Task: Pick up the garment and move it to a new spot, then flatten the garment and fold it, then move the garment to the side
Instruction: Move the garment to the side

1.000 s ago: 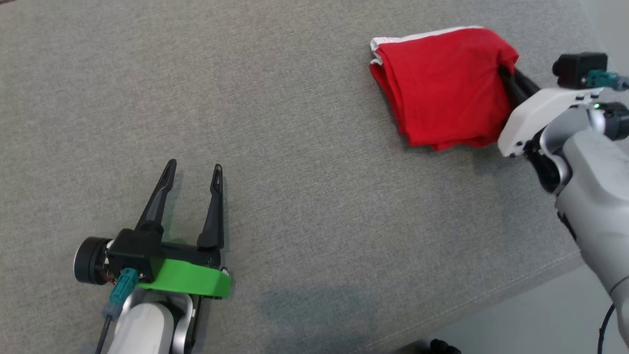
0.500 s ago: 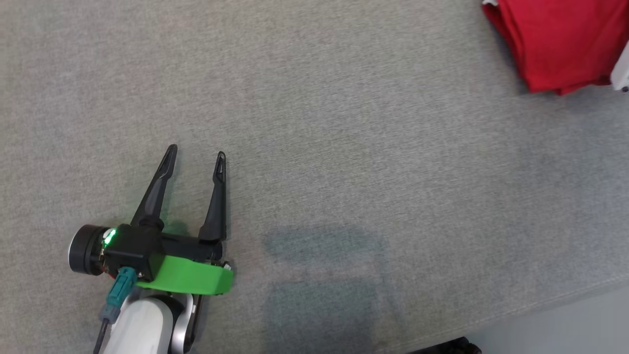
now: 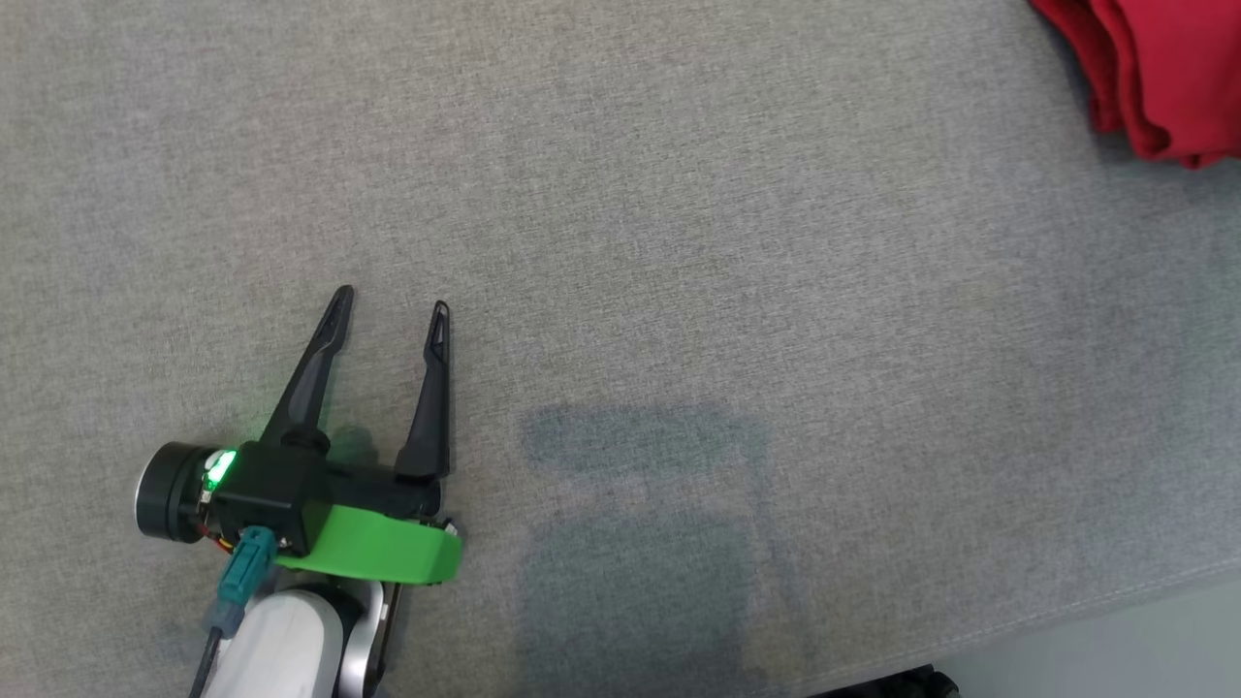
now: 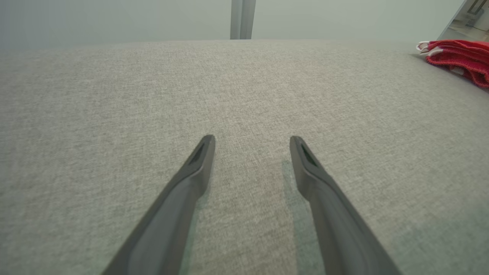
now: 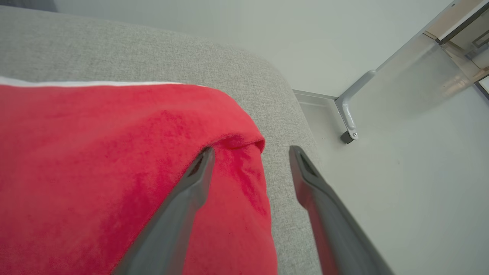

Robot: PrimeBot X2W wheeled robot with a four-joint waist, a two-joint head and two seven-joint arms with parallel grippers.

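The last step looks to be in hand: setting the folded garment (image 5: 95, 152) off to the side. It is lying flat at a corner of the grey worktop (image 3: 679, 242), directly beneath the right claw (image 5: 252, 149). That claw's fingers are standing spread and pinching nothing. One finger is hanging over the red cloth's rounded corner, and the other is hanging just beside the cloth, above the bare strip near the worktop's edge. The right arm is angling down at the cloth from close in. The left claw (image 3: 390, 301) is gaping too, sitting low over bare worktop with the garment well off to its right. By my judgement, the next move is calling for the right claw to lift clear without snagging the fold.
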